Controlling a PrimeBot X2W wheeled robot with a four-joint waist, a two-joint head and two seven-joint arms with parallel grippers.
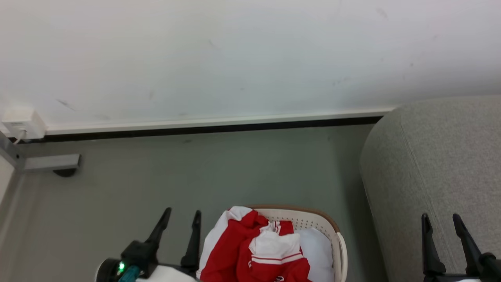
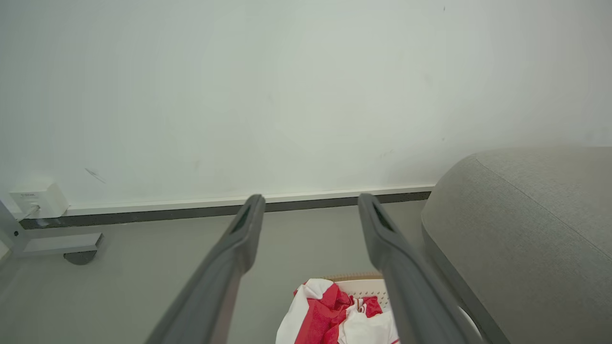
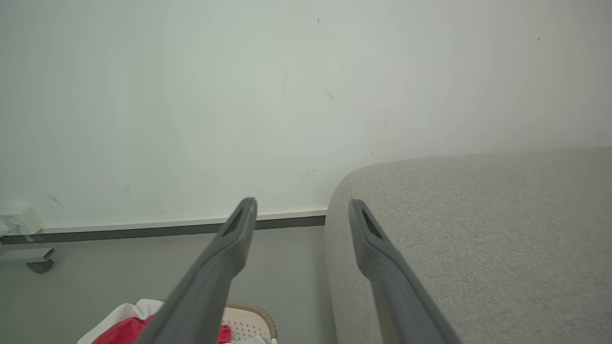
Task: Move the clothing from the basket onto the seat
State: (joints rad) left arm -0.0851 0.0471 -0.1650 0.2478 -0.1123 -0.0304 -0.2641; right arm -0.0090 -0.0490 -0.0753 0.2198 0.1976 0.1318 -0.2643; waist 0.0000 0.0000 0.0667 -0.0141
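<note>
While the clothing (image 1: 254, 246) lies heaped in the basket (image 1: 313, 219), left of the seat (image 1: 438, 164), we have moved nothing; our left gripper (image 1: 180, 221) and right gripper (image 1: 442, 223) hang spread, empty.

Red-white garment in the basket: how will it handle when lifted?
Likely floppy: the clothing lies crumpled in folds, so it should sag and trail from a pinch. Probably light, being thin fabric. It seems to spill over the basket rim, so it may drag there.
</note>
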